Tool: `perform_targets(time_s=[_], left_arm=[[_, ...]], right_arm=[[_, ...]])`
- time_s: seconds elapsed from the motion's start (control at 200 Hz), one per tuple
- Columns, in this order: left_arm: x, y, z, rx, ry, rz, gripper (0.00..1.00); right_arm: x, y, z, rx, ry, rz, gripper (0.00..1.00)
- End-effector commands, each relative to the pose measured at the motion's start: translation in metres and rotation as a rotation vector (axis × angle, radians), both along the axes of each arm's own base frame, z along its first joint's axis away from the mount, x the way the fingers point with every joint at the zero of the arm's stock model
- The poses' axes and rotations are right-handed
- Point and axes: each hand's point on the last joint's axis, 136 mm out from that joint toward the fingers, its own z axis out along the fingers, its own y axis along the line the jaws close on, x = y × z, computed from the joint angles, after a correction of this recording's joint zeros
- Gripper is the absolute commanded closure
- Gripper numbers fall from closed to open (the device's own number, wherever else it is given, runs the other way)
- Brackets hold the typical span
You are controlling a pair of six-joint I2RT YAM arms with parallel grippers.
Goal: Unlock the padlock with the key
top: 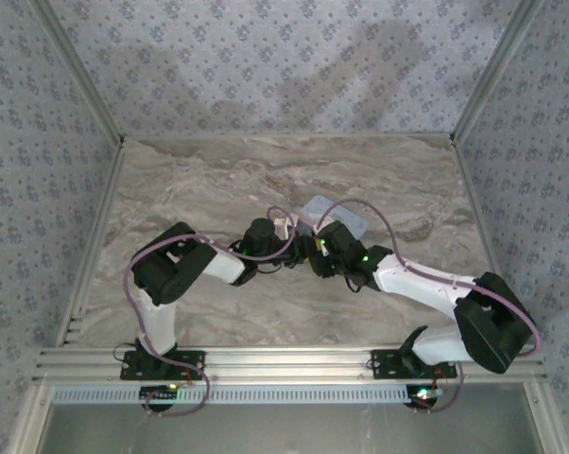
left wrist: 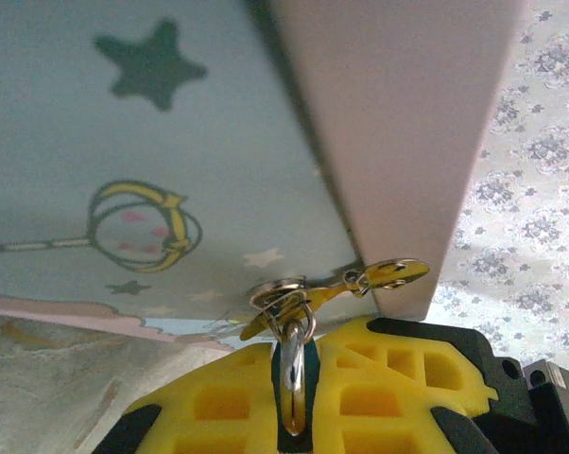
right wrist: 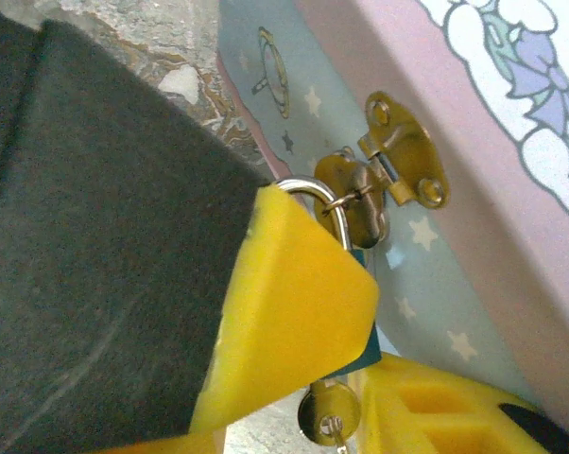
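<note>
Now the left gripper pinches narrowly the padlock, which hangs at 6 o'clock under the gold hasp of the tin. The key sits at 6 o'clock of the padlock. The right gripper is partly open; whether it is closing, I cannot tell.

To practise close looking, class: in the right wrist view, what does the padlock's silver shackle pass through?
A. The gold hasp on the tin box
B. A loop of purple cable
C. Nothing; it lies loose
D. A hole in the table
A: the shackle of the padlock hooks through the gold hasp fixed to the front of the tin box.
</note>
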Motion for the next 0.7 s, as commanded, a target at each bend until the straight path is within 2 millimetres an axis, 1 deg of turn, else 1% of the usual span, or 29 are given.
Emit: perform_targets(time_s=[0.0, 0.16, 0.195, 0.33, 0.39, 0.475, 0.51, 0.56, 0.655, 0.695], left_arm=[[-0.015, -0.007, 0.022, -0.050, -0.021, -0.091, 1.00], [-0.014, -0.007, 0.023, -0.053, -0.021, -0.089, 1.00], [-0.014, -0.006, 0.022, -0.052, -0.022, -0.088, 1.00], [-0.015, -0.006, 0.022, -0.051, -0.023, -0.093, 1.00], [-0.015, -0.005, 0.021, -0.047, -0.024, -0.095, 1.00], [-0.017, -0.004, 0.019, -0.039, -0.027, -0.096, 1.00], [-0.017, -0.003, 0.018, -0.036, -0.026, -0.095, 1.00], [-0.017, -0.002, 0.016, -0.028, -0.022, -0.091, 1.00], [-0.019, 0.001, 0.008, -0.006, -0.015, -0.088, 0.95], [-0.020, 0.002, 0.006, -0.002, -0.014, -0.086, 0.91]], right_arm=[[0.013, -0.008, 0.009, -0.086, -0.056, -0.015, 0.63], [0.009, -0.007, 0.006, -0.098, -0.042, 0.005, 0.68], [0.008, -0.008, 0.005, -0.105, -0.038, 0.007, 0.72], [0.004, -0.002, 0.004, -0.081, -0.024, 0.037, 0.95], [0.000, 0.003, 0.004, -0.037, 0.002, 0.058, 1.00], [-0.002, 0.012, 0.005, 0.025, 0.028, 0.088, 1.00], [-0.007, 0.016, 0.003, 0.071, 0.067, 0.104, 1.00], [-0.003, 0.019, 0.005, 0.130, 0.069, 0.090, 1.00], [-0.003, 0.014, -0.003, 0.120, 0.076, 0.069, 1.00], [-0.004, 0.013, -0.007, 0.112, 0.081, 0.064, 1.00]])
